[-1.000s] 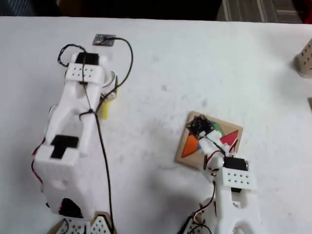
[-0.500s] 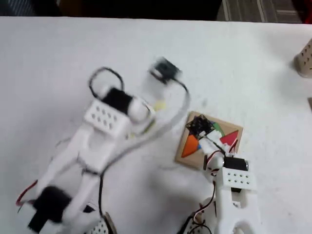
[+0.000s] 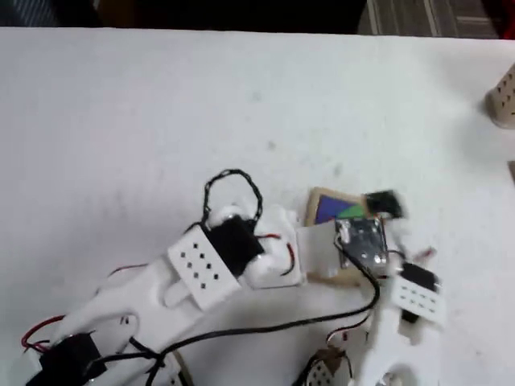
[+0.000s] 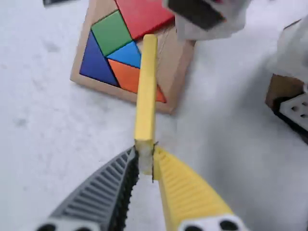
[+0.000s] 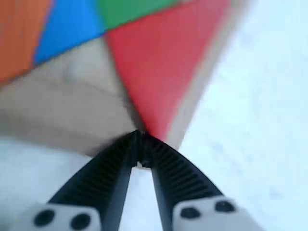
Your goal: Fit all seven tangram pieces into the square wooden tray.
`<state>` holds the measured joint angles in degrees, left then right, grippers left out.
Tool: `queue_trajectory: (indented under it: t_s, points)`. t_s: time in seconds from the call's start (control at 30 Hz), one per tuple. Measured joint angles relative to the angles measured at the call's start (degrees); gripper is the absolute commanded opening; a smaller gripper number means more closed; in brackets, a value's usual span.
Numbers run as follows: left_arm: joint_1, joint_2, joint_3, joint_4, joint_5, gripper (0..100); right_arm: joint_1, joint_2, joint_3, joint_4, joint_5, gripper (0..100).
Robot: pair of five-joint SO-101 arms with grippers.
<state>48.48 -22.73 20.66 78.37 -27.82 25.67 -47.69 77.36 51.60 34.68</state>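
The square wooden tray (image 3: 319, 206) lies on the white table (image 3: 121, 121) at about 4 o'clock from the table's middle in the high view. The left arm (image 3: 201, 269) comes in from 7 o'clock and lies low across the table, with its wrist over the tray. The right arm (image 3: 412, 296) stands at 5 o'clock, just beside the tray's near corner.

The left gripper (image 4: 144, 161) is clenched on a yellow piece (image 4: 146, 91), held on edge between the grey finger and the yellow one. The piece sticks out from the fingertips over the tray's rim, and its far end is above the bare wood (image 4: 175, 53). It is seen edge-on, so its outline cannot be told, nor whether it touches the tray.

Five pieces lie flat in the tray:
- A red triangle (image 4: 142, 14) borders the bare wood.
- A green square (image 4: 111, 32) sits against the red triangle.
- A dark blue triangle (image 4: 95, 62) sits against the green square.
- A light blue triangle (image 4: 126, 54) also sits against the green square.
- An orange parallelogram (image 4: 132, 77) sits against the light blue one, along the rim.

The right gripper (image 5: 139, 150) is pinched closed, apparently on nothing. Its black tips meet just over the tray's edge, where the point of the red triangle meets the bare wood.
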Motion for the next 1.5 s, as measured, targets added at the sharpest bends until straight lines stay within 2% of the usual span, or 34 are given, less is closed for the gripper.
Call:
queue_trajectory:
  t_s: [0.23,0.33,0.4,0.57,0.73,0.93,1.2,1.5]
  points:
    - [4.1,0.0,0.0,-3.0,-0.2,2,35.3,0.2,0.1,-10.1,8.6,1.7]
    - [5.8,0.0,0.0,-3.0,-0.2,2,45.6,0.2,0.4,-16.2,11.8,1.7]
    - [6.5,0.0,0.0,-3.9,-0.2,2,48.8,0.2,2.0,-19.7,13.2,1.7]
    - [6.9,4.7,-0.2,-6.4,-0.2,2,49.9,0.2,7.8,-28.1,15.8,1.7]
    - [8.5,16.7,-8.5,-6.6,-0.2,2,49.9,0.2,9.2,-33.9,16.1,1.7]
    - [9.8,34.0,-21.9,-0.8,-4.4,2,50.0,0.2,9.2,-34.7,16.1,1.7]
    - [15.5,49.1,-40.2,-0.5,10.5,2,50.1,0.2,9.5,-34.7,16.1,1.7]
    - [16.8,58.4,-50.9,-0.5,20.5,2,50.1,0.3,10.6,-34.7,16.2,1.7]
